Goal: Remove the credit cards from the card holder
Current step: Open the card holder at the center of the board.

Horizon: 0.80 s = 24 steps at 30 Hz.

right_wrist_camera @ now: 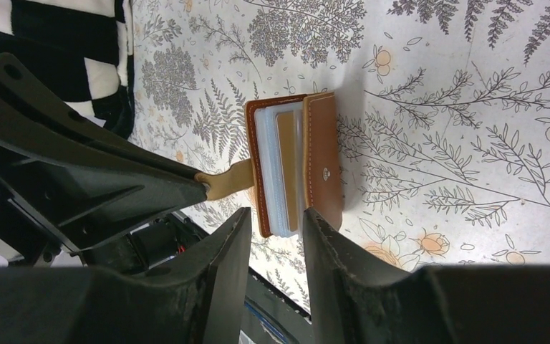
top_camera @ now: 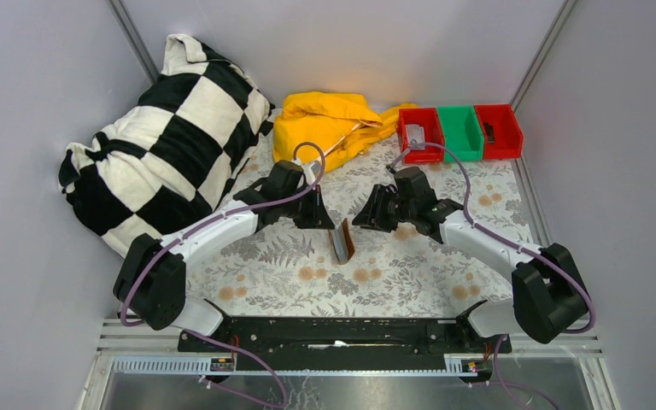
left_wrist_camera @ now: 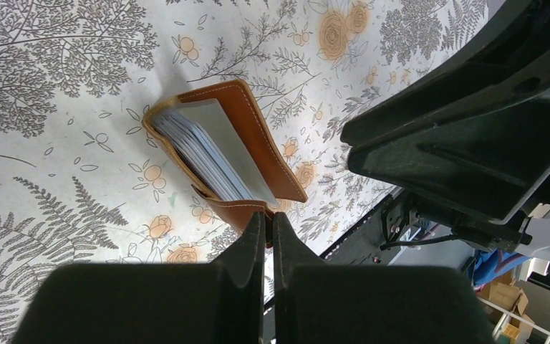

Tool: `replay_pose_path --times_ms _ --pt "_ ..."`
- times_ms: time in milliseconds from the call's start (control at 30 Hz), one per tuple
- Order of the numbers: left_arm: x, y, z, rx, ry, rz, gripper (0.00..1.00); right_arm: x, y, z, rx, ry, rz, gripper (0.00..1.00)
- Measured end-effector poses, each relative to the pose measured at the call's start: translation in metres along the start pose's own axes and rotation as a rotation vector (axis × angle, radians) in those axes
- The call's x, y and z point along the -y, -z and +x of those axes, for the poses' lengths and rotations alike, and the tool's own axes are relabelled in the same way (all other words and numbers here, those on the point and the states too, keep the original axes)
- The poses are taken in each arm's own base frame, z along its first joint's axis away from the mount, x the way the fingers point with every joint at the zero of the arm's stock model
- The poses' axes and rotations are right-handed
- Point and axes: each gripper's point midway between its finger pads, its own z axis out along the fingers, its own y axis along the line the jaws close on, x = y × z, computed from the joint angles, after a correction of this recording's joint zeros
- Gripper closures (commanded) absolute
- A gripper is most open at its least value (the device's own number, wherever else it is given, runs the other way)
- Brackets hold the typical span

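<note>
the card holder (top_camera: 342, 243) is held by its strap over the middle of the flower-printed desk (top_camera: 410, 278), between the two grippers. from above it shows as a brown cover with pale sleeves beside it, its contents unreadable. the left gripper (left_wrist_camera: 267, 219) has its jaws pressed together on the holder's tan strap (right_wrist_camera: 229, 180), and in its own wrist view the fingers cover most of the pinch. the right gripper (right_wrist_camera: 276, 223) has its jaws spread with a clear gap. the holder's lower end lines up with that gap in the right wrist view, but from above the fingertips sit near the holder and apart from it. inside the half-open cover is a stack of pale clear sleeves, with one tan credit card (right_wrist_camera: 286, 161) showing through the front sleeve; how many lie behind it cannot be told. bare desk surrounds the holder on the near side. a checkered pillow (top_camera: 162, 145) crowds the far left, a yellow cloth (top_camera: 333, 124) the far middle, and a row of red and green bins (top_camera: 459, 132) the far right edge, their contents too small to make out.
</note>
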Motion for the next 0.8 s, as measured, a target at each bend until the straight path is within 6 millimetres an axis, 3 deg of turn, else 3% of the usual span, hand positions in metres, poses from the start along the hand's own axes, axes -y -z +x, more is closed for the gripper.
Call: replay_pose_path --times_ms 200,400,667,800 --pt "-0.011 0.004 -0.005 0.006 0.015 -0.026 1.0 0.0 -0.005 0.003 -0.019 0.006 -0.009 0.66" --pt "-0.018 0.006 -0.005 0.0 0.011 -0.048 1.0 0.0 -0.021 0.022 -0.096 0.014 -0.01 0.66" --pt "-0.015 0.006 -0.009 0.005 -0.003 -0.042 1.0 -0.033 -0.026 0.034 -0.125 0.084 -0.124 0.67" --pt "-0.015 0.006 -0.009 0.005 -0.003 -0.042 1.0 -0.033 -0.033 0.037 -0.134 0.087 -0.125 0.68"
